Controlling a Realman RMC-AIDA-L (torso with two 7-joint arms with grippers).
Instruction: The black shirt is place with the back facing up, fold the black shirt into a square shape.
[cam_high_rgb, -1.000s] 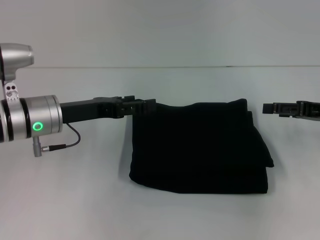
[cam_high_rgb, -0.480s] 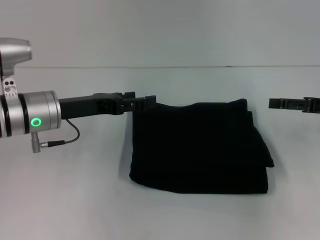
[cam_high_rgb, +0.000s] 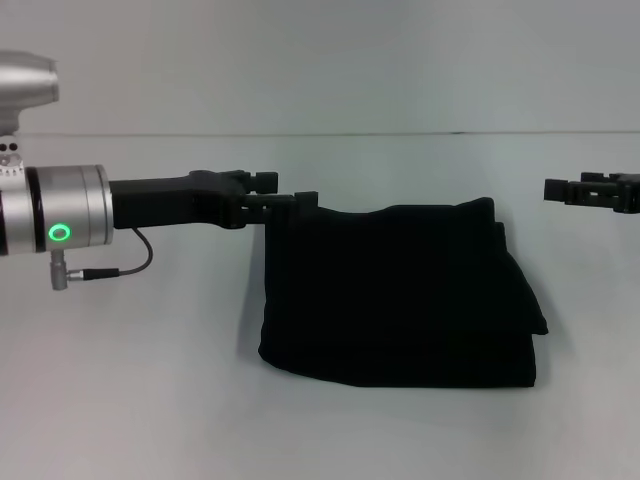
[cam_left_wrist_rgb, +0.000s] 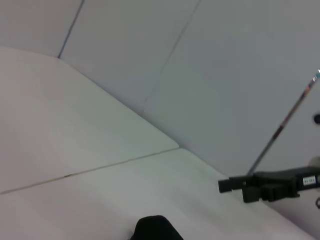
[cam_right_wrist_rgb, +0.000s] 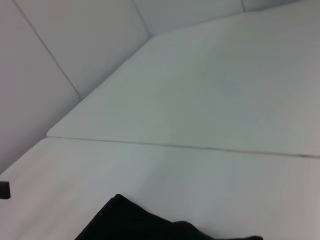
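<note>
1. The black shirt (cam_high_rgb: 395, 295) lies in the middle of the white surface (cam_high_rgb: 150, 400), folded into a thick block that is nearly square. No letters can be seen on it from the head view, only plain black cloth.

2. The block is not quite tidy. Layers peek out in steps on the right side, and a small corner sticks out low on that side. The bottom left corner is rounded and puffy, so the cloth looks soft and could spring open.

3. The left pincer (cam_high_rgb: 300, 199) is held level at the top left corner of the shirt. Its tips are apart, and no cloth is caught between them.

4. If cloth were caught there, the top layer could be dragged along when the arm is pulled away, and the fold could be opened again. A slow, straight pull away from the shirt would likely be safest.

5. The right pincer (cam_high_rgb: 556, 189) hangs above the surface, well apart from the shirt's right edge. It is open too. Nothing is held by it.

6. If the loose right-side layers are left alone, the shape may be judged not square enough.
</note>
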